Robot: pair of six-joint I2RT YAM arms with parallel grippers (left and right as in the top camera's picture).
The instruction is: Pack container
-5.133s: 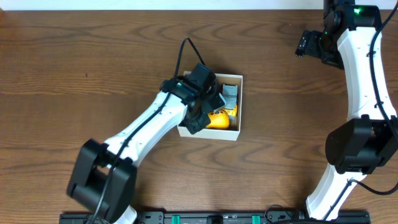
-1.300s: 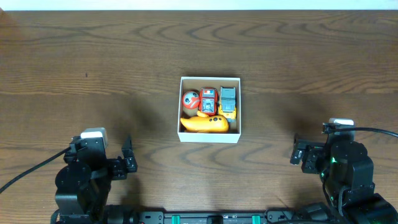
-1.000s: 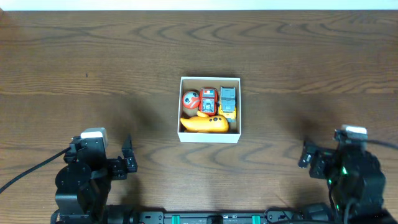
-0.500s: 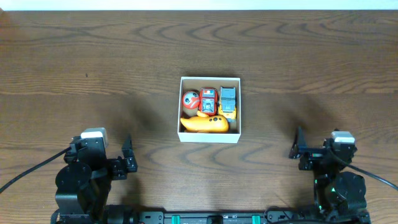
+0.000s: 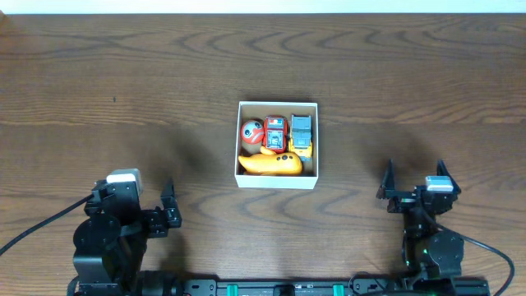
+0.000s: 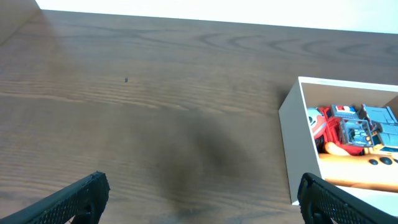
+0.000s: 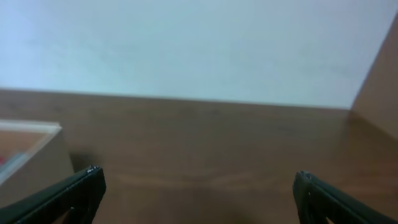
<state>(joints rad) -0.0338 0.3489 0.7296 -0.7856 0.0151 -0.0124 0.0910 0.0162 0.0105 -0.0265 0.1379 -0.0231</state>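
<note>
The container (image 5: 276, 182), a small white-walled square box, sits at the middle of the table. Inside lie a red ball (image 5: 251, 131), a red toy car (image 5: 274, 131), a grey and yellow truck (image 5: 302, 134) and an orange toy (image 5: 271, 164). My left gripper (image 6: 202, 186) is open near the front left edge with bare wood between its fingers; the container's white wall (image 6: 297, 149) lies ahead to its right. My right gripper (image 5: 415, 187) stands open at the front right, holding nothing. In the right wrist view the container's corner (image 7: 31, 149) shows at the far left.
Both arms are folded back at the table's front edge, the left arm (image 5: 115, 238) and the right arm (image 5: 431, 242). Brown wood surrounds the container on all sides. A pale wall (image 7: 186, 43) rises beyond the table's far edge.
The right arm has drawn back a long way and turned at the front right, so both its fingers now show. The left arm has risen and drawn back from the container, which has not moved.
</note>
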